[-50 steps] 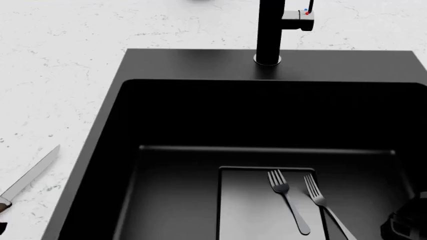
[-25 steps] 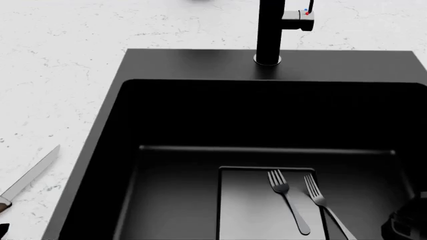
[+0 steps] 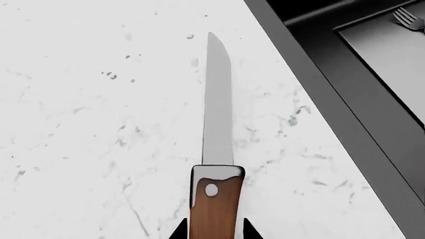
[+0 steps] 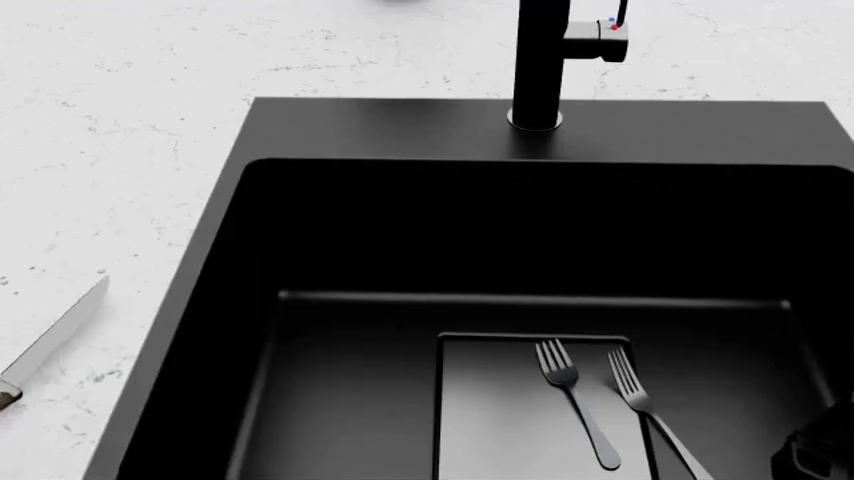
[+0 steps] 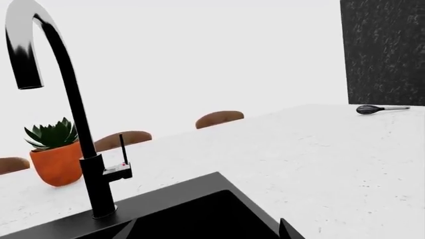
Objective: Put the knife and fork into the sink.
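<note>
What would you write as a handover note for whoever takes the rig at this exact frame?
Left gripper: fingertips straddle the knife handle; whether it is clamped cannot be told. Right gripper: barely visible at the frame edge, state unclear.
Knife lies on the white counter left of the sink, blade pointing away.
Two forks already lie on the sink's grey bottom plate.
Left: grip the knife, carry it over the rim, release it in the basin.

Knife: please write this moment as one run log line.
knife: on counter, outside sink | left hand: around handle | forks: in sink
</note>
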Controlling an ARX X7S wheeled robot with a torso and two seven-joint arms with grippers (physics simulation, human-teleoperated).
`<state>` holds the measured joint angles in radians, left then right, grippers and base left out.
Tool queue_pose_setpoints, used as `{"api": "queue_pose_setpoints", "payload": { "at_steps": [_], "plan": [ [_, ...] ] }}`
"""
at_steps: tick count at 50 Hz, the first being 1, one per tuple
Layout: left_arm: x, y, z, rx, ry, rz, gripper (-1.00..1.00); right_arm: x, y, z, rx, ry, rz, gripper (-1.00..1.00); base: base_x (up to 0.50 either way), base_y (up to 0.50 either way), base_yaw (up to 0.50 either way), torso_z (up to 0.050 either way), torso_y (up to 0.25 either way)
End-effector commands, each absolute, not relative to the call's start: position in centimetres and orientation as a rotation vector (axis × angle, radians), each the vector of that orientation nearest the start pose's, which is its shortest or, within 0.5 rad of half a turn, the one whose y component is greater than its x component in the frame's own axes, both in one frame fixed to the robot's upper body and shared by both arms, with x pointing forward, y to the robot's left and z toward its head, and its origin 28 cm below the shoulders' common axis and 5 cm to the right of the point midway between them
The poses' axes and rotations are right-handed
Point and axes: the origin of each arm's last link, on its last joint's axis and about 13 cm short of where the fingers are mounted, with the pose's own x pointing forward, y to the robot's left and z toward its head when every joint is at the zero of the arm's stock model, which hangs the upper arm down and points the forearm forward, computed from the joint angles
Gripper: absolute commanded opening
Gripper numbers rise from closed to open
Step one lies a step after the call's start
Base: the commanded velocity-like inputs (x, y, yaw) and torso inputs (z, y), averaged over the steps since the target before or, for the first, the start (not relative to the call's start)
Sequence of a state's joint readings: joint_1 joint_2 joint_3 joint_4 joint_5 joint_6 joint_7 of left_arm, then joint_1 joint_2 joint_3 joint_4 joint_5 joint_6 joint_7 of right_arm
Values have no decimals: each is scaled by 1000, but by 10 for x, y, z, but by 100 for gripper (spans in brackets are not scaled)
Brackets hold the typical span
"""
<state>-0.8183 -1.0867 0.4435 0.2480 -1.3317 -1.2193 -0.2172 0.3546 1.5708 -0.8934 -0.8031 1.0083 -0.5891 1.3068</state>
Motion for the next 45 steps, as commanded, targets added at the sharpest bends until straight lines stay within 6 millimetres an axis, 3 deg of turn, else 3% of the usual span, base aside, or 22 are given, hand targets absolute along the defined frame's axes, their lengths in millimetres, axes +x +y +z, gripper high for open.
{"api": "queue_pose_setpoints", "payload": {
  "at_steps": [1, 6, 14, 27, 36, 45],
  "plan": [
    [247, 342, 211, 306, 566, -79, -100, 139, -178, 220, 135, -272, -323, 100, 0, 0, 0, 0, 0],
    [250, 331, 258, 299, 379, -108, -100, 139, -178, 222, 134, -278, -320, 100, 0, 0, -1, 0, 0],
    [258, 307, 292, 327, 260, -187, -100, 140, -179, 221, 139, -278, -315, 100, 0, 0, 0, 0, 0],
    [275, 255, 294, 350, 240, -442, -100, 141, -181, 220, 147, -282, -309, 100, 0, 0, 0, 0, 0],
    [283, 207, 287, 378, 269, -638, -100, 140, -179, 221, 146, -283, -303, 100, 0, 0, 0, 0, 0],
    [291, 180, 277, 382, 295, -751, -100, 141, -180, 221, 147, -282, -298, 100, 0, 0, 0, 0, 0]
  ]
}}
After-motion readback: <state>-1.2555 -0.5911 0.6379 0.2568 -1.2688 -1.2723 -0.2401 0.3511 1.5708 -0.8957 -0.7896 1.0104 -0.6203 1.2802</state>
